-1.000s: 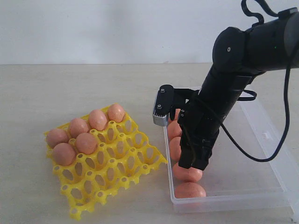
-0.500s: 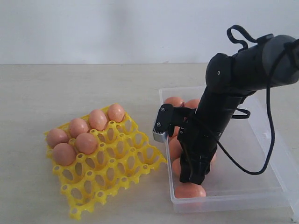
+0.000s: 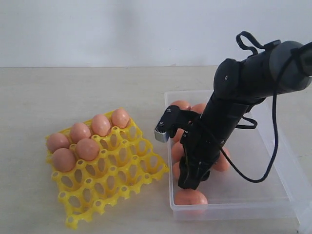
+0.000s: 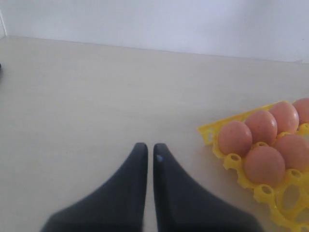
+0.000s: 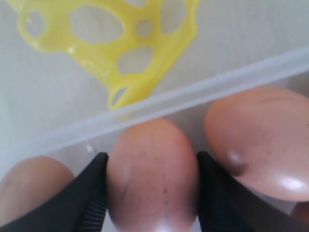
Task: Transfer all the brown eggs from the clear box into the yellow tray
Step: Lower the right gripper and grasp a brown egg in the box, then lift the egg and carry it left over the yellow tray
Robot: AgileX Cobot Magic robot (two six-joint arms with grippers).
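Observation:
The yellow tray (image 3: 122, 180) lies on the left and holds several brown eggs (image 3: 87, 148) in its far-left cells. To its right, the clear box (image 3: 273, 146) holds more brown eggs (image 3: 190, 197) along its left wall. My right gripper (image 3: 187, 183) is down inside the box, near that wall. In the right wrist view my right gripper (image 5: 152, 157) is shut on a brown egg (image 5: 152, 183), with a finger pressed to each side. Other eggs (image 5: 260, 140) lie close beside it. My left gripper (image 4: 147, 147) is shut and empty over bare table beside the tray (image 4: 212, 130).
The box's clear wall (image 5: 193, 96) stands just beyond the held egg, and a corner of the tray (image 5: 111, 48) shows through it. The right half of the box floor (image 3: 253, 180) is bare. The table (image 3: 73, 87) is pale wood against a white wall.
My right arm has dropped lower into the box and shifted toward its near-left corner. Its jaws have narrowed slightly onto an egg there. The eggs in the tray are unchanged.

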